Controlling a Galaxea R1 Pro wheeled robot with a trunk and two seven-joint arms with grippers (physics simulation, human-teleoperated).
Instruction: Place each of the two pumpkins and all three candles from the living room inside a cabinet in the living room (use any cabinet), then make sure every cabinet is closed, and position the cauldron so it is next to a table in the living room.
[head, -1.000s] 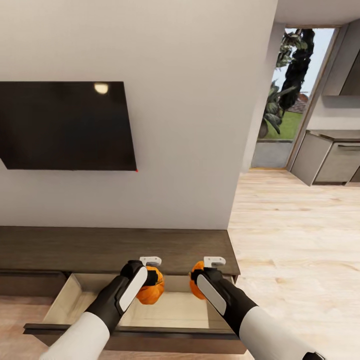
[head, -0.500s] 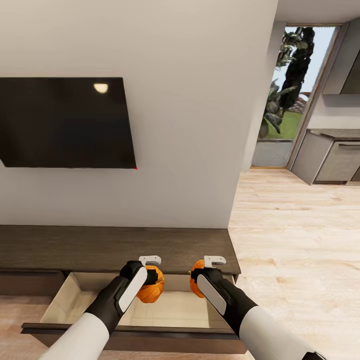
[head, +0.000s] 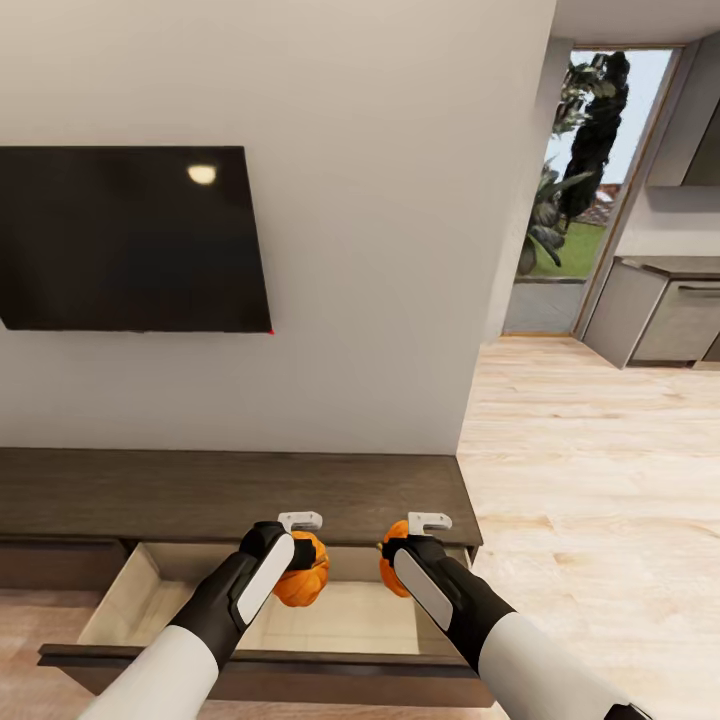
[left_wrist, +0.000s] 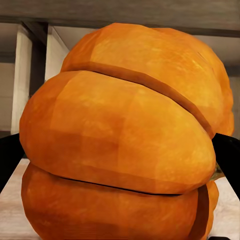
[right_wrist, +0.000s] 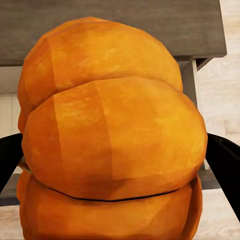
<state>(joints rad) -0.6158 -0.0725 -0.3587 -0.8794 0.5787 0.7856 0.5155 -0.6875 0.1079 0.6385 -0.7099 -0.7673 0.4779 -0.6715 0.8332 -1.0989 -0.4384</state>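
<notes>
Item one: left pumpkin, orange, ribbed, clamped in my left claw and held over the open drawer of the cabinet. In the left wrist view the pumpkin sits between dark fingers, with the drawer's pale inside behind it.

Item two: right pumpkin, same kind, clamped in my right claw, held over the right end of that drawer, near the cabinet's right corner. In the right wrist view this pumpkin sits between fingers, with the dark cabinet top above it.

Item three: the cabinet, long, low, dark brown, set against the white wall under a black television. One drawer is pulled out, beige inside, nothing visible on its floor.

Item four: surroundings. Pale wood floor to the right, a doorway with greenery and grey kitchen units beyond.

Step in hand, as I judge it: storing the pumpkins, both carried and poised over the drawer, neither set down. Candles, cauldron and closing the drawer remain to be done.

Next move calls for: lowering each arm until its pumpkin is inside the drawer walls, then parting each claw. The right pumpkin lies close to the drawer's side, so I would bring it inward first.
</notes>
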